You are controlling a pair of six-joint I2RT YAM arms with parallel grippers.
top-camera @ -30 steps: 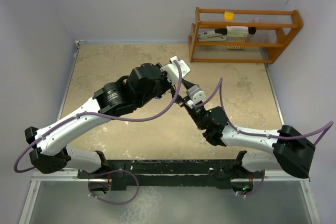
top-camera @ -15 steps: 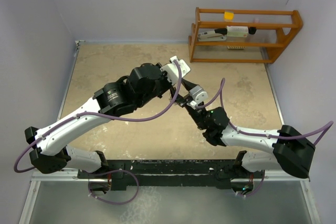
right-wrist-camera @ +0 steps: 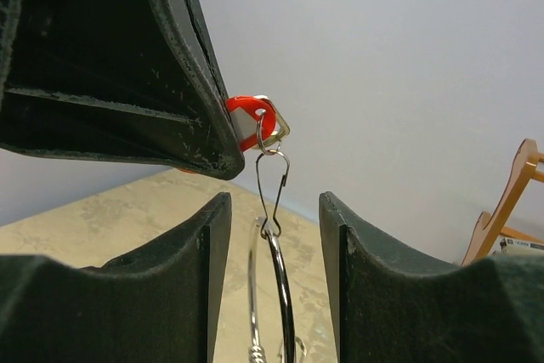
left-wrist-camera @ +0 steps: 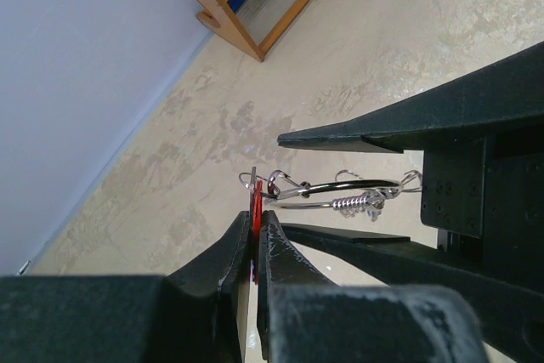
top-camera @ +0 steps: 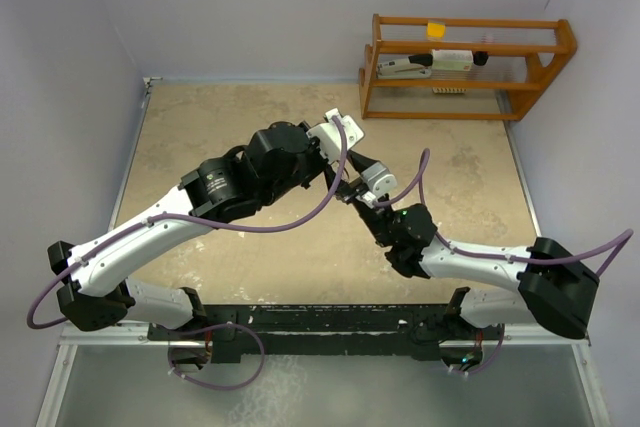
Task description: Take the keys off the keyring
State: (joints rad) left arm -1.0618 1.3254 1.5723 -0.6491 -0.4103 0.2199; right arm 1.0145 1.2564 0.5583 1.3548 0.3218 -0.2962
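1. Left claw (left-wrist-camera: 256, 225): pressed together, pinching the red key (right-wrist-camera: 252, 118) by its plastic head, edge-on, with a corner of metal poking out past the pads.
2. Hanging from that head: a small wire clip (right-wrist-camera: 272, 183), and from the clip the keyring (right-wrist-camera: 284, 295), held up in the air and off the worktop (top-camera: 230, 127).
3. Right claw (right-wrist-camera: 272, 206): spread, with one finger on either side of the keyring. No contact visible, nothing gripped.
4. Further along the ring: a coiled bit (left-wrist-camera: 354, 203) and a few pale shapes, too small to call keys or not. No blue head in sight in either wrist view.
5. Just changed: over the last second, at most a slight shift of the right wrist. Hardly any shift in the left arm, and the same pinch on the red head throughout.
6. Meaning for the task: probably lining up to close on the ring, to brace it while working the red key off against the left hold. Nothing free of the ring yet, so likely still an early step.
7. Beyond: mottled beige worktop below both arms, and a wooden rack (top-camera: 465, 67) at the far right, well apart from the action.
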